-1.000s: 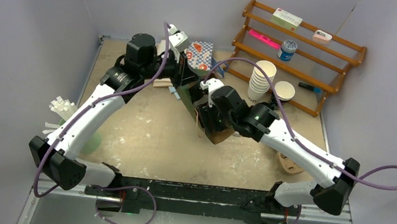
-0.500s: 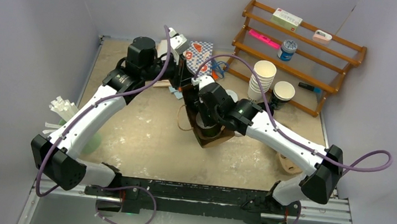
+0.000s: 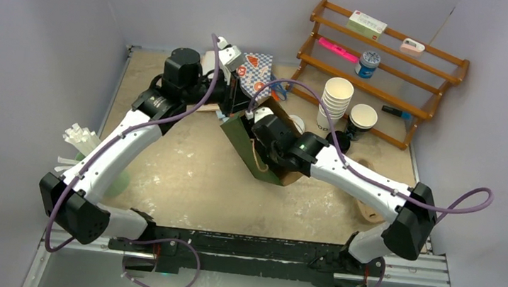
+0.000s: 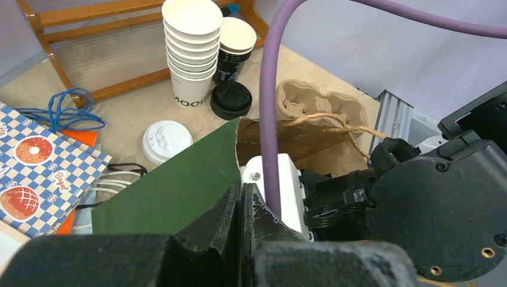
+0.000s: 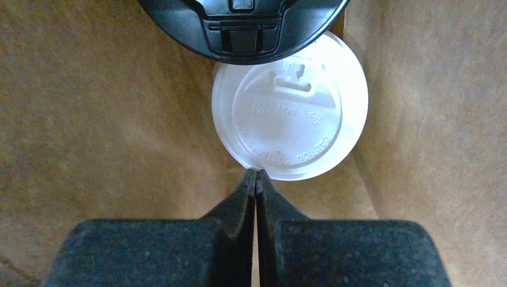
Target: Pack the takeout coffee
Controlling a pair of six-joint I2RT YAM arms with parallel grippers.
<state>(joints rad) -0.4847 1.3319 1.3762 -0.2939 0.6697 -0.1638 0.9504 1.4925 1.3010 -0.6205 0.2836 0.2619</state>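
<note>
**Cup in bag; right claw shut and empty over it**

Right wrist view: the right claw (image 5: 256, 176) has its fingers pressed together with nothing between them. It sits inside the paper bag (image 5: 89, 119), and brown inner walls fill the frame on both sides.

The takeout coffee (image 5: 290, 107) is inside the bag, at upper centre of the frame and slightly right of the claw's centre line. Only its round white lid shows. The body is hidden beneath it, so its colour cannot be checked here. A black lid (image 5: 242, 21) at the top edge of the frame overlaps the white one; I judge it a second cup.

Key relation: the cup lies straight ahead of the fingertips with its lid facing the camera. Its long axis therefore runs along the claw's line of reach, into the depth of the bag. The fingertips meet the lid's lower rim in the frame, but I cannot tell whether they touch it or sit just above it.

Left wrist view: the left claw (image 4: 242, 203), at lower centre, is clamped on the green rim of the bag.

Overhead view: the right arm is much the nearer to the cup, and the left arm reaches only the rim.

Judgement: the placing looks done. The coming move is a straight pull-out of the right claw along the cup's axis. Sideways drift could nudge the cup or snag the bag wall.
</note>
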